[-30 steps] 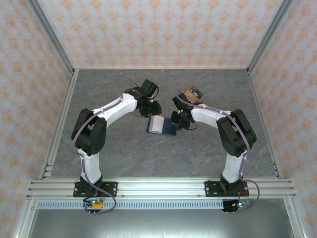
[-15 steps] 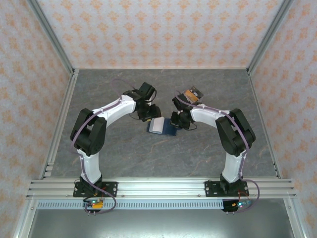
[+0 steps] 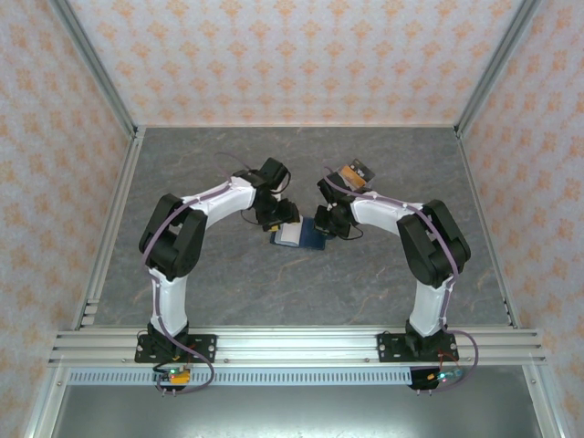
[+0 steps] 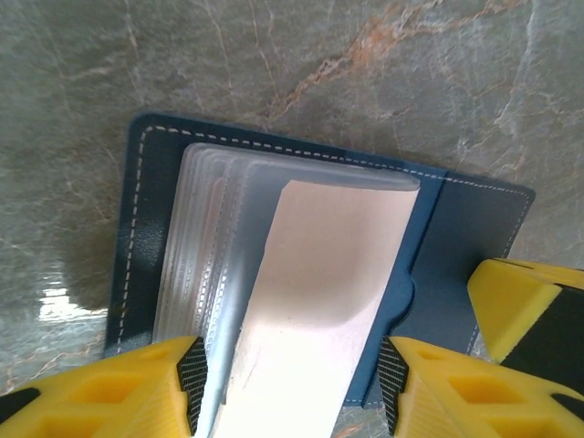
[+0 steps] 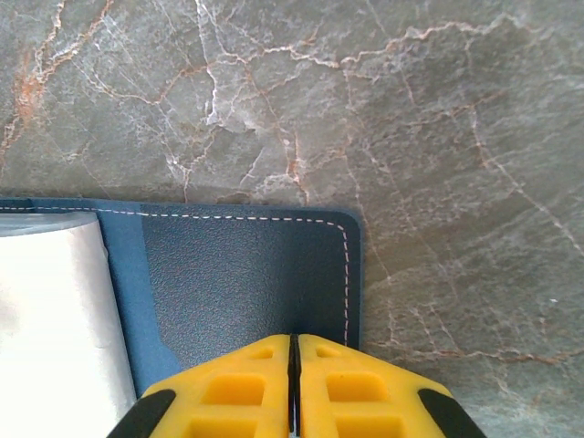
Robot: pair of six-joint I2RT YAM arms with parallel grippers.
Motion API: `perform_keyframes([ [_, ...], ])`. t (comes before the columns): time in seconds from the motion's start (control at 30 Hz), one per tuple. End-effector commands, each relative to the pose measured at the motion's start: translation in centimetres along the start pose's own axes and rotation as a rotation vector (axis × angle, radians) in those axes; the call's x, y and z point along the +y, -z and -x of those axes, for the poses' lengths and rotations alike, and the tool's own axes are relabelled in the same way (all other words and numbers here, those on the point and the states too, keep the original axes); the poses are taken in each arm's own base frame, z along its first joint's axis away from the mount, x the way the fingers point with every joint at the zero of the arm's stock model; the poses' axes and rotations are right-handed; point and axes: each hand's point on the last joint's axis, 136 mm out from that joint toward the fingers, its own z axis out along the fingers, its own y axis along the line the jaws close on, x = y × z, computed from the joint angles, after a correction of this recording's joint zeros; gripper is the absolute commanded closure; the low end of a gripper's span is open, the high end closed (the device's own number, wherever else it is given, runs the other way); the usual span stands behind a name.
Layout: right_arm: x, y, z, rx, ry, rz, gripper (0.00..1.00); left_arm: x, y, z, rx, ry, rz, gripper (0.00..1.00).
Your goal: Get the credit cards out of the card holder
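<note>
Checking the grip site first: the card holder [image 3: 306, 237] lay open and flat on the table [image 3: 274, 301], between the two grippers. Its clear plastic sleeves [image 4: 205, 237] were stacked on its left half. A pale pinkish card [image 4: 319, 274] stood up out of that stack, its far edge slightly curled.

The left gripper [image 4: 292, 388] hung over the holder's left half. Its jaws stood apart on either side of the card, with a gap showing on each side, so nothing was gripped. The right gripper [image 5: 294, 351] was closed, fingertips together, resting on the holder's right flap near the outer edge. We read this as pinning the flap down.

Handling notes, our judgement:
- The card looked thin, light and smooth, and likely to slip under a weak pinch.
- It seemed springy rather than fragile. The sleeves looked soft and would probably drag on it.
- The holder was light enough to lift with the card unless held.
- We could not tell whether the card sat bare or inside a sleeve.
- The best hold was across the card's raised free end, well clear of the sleeve mouths.
</note>
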Motion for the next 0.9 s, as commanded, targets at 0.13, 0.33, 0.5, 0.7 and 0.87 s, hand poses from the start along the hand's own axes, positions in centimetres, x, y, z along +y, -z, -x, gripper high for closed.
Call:
perform_keyframes([
  [0.13, -2.2, -1.5, -0.5, 0.022, 0.003, -0.079, 0.90, -0.1, -1.1, -0.7, 0.050, -0.020, -0.002, 0.44],
  [0.33, -2.2, -1.6, -0.6, 0.024, 0.002, -0.080, 0.90, -1.3, -1.5, -1.2, 0.079, -0.035, -0.054, 0.42],
  [0.5, -2.3, -1.7, -0.6, 0.026, 0.003, -0.082, 0.90, -2.5, -1.8, -1.8, 0.110, -0.073, -0.079, 0.40],
  [0.7, -1.9, -1.3, -0.3, 0.015, 0.005, -0.068, 0.90, -3.3, -2.2, -2.2, 0.128, -0.085, -0.103, 0.42],
  [0.87, 0.2, 0.8, 0.5, -0.018, 0.028, 0.010, 0.90, -3.0, -2.4, -2.1, 0.121, -0.082, -0.091, 0.47],
])
